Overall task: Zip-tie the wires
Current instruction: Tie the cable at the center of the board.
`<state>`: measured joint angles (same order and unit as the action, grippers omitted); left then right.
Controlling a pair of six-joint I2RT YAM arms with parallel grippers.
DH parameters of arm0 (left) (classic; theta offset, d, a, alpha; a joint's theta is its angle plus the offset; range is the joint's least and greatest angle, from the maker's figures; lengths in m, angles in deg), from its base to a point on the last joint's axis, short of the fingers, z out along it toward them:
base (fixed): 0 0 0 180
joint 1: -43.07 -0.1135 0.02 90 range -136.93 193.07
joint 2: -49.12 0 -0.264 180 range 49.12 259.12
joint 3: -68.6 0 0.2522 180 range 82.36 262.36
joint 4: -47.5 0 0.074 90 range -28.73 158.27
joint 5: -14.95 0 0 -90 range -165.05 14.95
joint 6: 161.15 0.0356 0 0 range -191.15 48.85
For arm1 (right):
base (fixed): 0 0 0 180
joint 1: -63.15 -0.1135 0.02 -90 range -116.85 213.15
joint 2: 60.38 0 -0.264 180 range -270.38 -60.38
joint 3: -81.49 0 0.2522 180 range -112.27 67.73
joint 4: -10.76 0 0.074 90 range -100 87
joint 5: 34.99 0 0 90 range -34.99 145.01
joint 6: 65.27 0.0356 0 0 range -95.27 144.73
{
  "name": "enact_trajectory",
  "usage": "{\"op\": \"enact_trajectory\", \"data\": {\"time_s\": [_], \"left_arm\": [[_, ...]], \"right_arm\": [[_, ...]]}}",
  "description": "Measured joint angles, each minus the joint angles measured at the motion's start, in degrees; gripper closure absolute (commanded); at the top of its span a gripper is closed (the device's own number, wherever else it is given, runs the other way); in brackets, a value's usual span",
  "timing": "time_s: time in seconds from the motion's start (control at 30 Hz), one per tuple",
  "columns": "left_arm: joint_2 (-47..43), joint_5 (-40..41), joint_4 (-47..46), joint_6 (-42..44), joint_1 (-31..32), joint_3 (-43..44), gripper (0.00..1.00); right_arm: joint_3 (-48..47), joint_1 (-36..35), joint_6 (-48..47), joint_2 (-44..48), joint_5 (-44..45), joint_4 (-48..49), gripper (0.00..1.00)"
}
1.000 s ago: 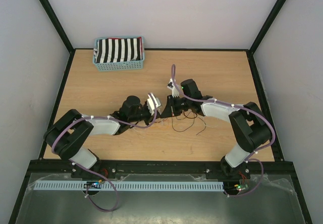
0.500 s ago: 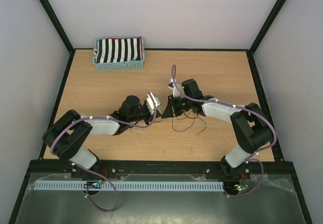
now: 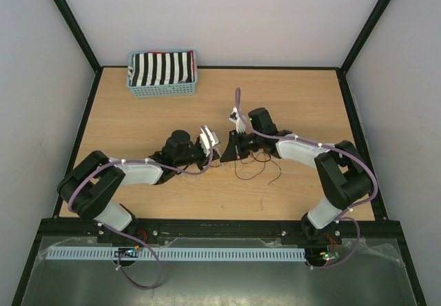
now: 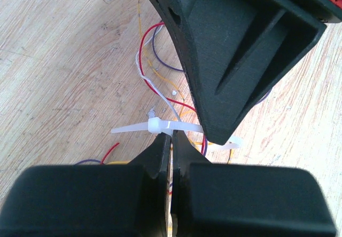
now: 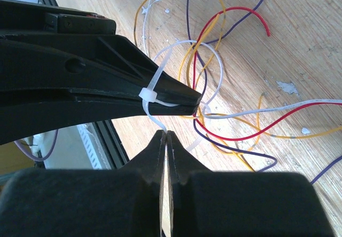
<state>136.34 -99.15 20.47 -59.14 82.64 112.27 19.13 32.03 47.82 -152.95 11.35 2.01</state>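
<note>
The top camera hangs above and behind the arm bases. It looks down and forward to the far wall, and from well away it takes in the whole table [image 3: 138,113]. The left wrist camera sits just behind the left gripper [image 4: 171,136] and looks along its fingers, very near the wood. The right wrist camera sits the same way behind the right gripper [image 5: 164,134]. Both wrist views share the white zip tie [image 4: 160,126] and the wires [image 5: 241,8], and each shows the other gripper.
</note>
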Motion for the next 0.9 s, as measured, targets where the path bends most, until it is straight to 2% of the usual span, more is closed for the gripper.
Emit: {"op": "enact_trajectory", "data": {"time_s": [0.47,0.9], "left_arm": [[0.6,-1.2,0.0,-2.5,-2.4,0.0,1.00],[0.7,-2.4,0.0,-3.7,-2.6,0.0,1.00]], "right_arm": [[0.0,0.4,0.1,0.4,-1.3,0.3,0.75],[0.0,0.5,2.3,0.6,-2.8,3.5,0.72]]}}
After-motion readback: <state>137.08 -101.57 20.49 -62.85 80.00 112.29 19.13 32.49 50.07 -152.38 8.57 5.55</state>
